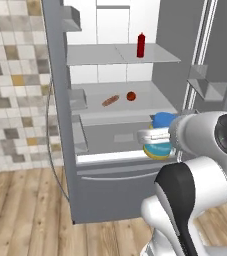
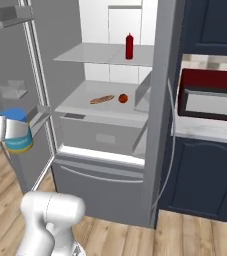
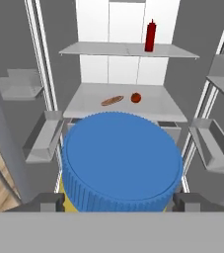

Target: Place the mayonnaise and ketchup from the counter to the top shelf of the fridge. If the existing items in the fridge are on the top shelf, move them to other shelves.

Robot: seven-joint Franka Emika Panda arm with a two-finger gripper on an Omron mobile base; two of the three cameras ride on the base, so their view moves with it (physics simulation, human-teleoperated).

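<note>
My gripper (image 3: 120,200) is shut on the mayonnaise (image 3: 121,160), a jar with a blue lid and a teal and yellow body. I hold it in front of the open fridge (image 1: 56,100), low, at about drawer height. From the sides the mayonnaise (image 1: 158,136) (image 2: 17,131) sits in the gripper (image 1: 154,136) (image 2: 7,131). The red ketchup (image 1: 140,45) (image 2: 129,46) (image 3: 150,35) stands upright on the top shelf (image 1: 100,54) (image 2: 85,52) (image 3: 103,48), towards its right. The existing items, a red ball (image 1: 130,96) (image 2: 123,98) (image 3: 135,98) and a brown sausage (image 1: 110,100) (image 2: 101,99) (image 3: 112,101), lie on the shelf below.
Both fridge doors stand open, with door bins (image 3: 44,136) (image 3: 209,143) on either side of the opening. A drawer (image 2: 102,135) sits under the second shelf. To the right is the counter (image 2: 205,131) with a dark red microwave (image 2: 207,102) over navy cabinets.
</note>
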